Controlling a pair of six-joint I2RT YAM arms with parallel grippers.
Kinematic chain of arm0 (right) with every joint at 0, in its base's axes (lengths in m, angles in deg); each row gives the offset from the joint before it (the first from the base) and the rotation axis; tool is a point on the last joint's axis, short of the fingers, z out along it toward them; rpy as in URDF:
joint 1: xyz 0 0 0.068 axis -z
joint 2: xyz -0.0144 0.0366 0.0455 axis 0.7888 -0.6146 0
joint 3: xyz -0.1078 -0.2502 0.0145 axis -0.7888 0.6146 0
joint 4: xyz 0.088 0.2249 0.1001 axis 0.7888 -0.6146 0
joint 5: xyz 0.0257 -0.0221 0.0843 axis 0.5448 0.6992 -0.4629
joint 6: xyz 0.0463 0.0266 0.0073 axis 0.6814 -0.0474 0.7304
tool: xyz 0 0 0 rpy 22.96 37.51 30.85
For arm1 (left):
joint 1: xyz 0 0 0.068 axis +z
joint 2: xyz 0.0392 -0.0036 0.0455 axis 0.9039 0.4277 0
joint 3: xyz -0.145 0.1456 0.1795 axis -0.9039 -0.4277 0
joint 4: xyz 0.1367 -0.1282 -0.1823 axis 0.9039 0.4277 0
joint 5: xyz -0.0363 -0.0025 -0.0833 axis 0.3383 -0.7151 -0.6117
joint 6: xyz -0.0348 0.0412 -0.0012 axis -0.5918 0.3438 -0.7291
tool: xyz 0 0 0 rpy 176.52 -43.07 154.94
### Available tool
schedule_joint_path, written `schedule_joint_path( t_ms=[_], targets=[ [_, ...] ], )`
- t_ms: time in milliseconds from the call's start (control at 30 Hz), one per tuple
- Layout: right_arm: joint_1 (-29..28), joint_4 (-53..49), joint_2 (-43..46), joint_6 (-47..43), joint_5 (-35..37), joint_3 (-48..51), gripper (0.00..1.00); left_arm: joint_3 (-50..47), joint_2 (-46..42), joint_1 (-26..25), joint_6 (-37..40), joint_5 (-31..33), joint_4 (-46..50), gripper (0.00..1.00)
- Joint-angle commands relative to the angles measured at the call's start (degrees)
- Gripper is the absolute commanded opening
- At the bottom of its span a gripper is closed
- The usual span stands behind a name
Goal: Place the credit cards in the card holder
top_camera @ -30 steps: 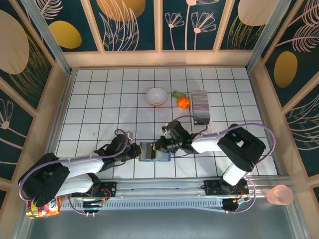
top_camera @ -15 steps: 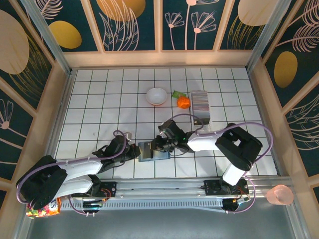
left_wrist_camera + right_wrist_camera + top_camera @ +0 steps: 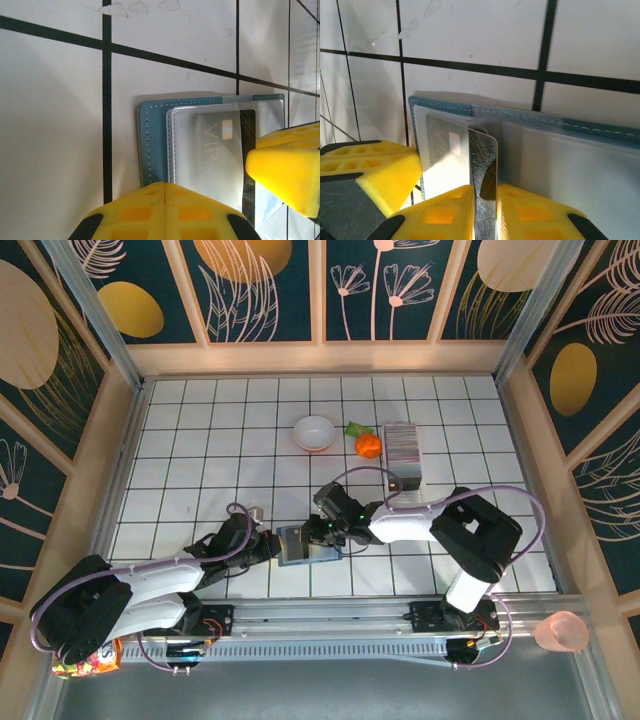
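Seen from above, the card holder [image 3: 298, 545] is half covered: the left gripper [image 3: 277, 545] overlaps its 9 o'clock edge and the right gripper [image 3: 319, 536] its 3 o'clock side. The stacked credit cards [image 3: 403, 448] are too small to count. The left wrist's own yellow fingers [image 3: 140, 212] hide the holder's 6 o'clock edge. In the right wrist view one credit card [image 3: 484, 160] is cut off at 6 o'clock. A blurred pink thing [image 3: 565, 630], perhaps a cup, sits at 4 o'clock.

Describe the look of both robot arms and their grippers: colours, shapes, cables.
Both arms, left arm and right arm, have white link shells with bulky black joints and looping lilac cables. Their fingers are yellow blocks with a moulded grid of recesses.
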State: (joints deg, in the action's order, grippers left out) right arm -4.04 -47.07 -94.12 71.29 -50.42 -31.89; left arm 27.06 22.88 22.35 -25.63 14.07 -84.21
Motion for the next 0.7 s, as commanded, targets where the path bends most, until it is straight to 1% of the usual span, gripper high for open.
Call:
schedule_joint_path(
  t_ms=[0,100,367,467,667],
  targets=[
    [-0.97,-1.56,-1.56,-0.82,1.57,-1.95,0.16,-1.56,0.38,-0.12,-0.53,-0.61,2.58,0.00],
    [-1.21,-1.25,-1.94,-0.79,1.33,-2.23,0.12,-1.67,0.46,-0.12,-0.72,-0.67,2.21,0.00],
    [-2.07,-1.47,-1.51,-0.66,2.29,-3.23,0.15,-1.67,0.82,-0.11,-0.88,-0.61,1.86,0.00],
    [-2.18,-2.75,-0.86,-0.62,3.84,-2.67,0.15,-1.67,0.73,-0.11,-0.83,-0.74,1.81,0.00],
    [-2.34,-2.87,-0.88,-0.19,4.56,-2.28,0.12,-2.09,0.56,-0.13,-0.96,-0.99,1.62,0.00]
  ],
)
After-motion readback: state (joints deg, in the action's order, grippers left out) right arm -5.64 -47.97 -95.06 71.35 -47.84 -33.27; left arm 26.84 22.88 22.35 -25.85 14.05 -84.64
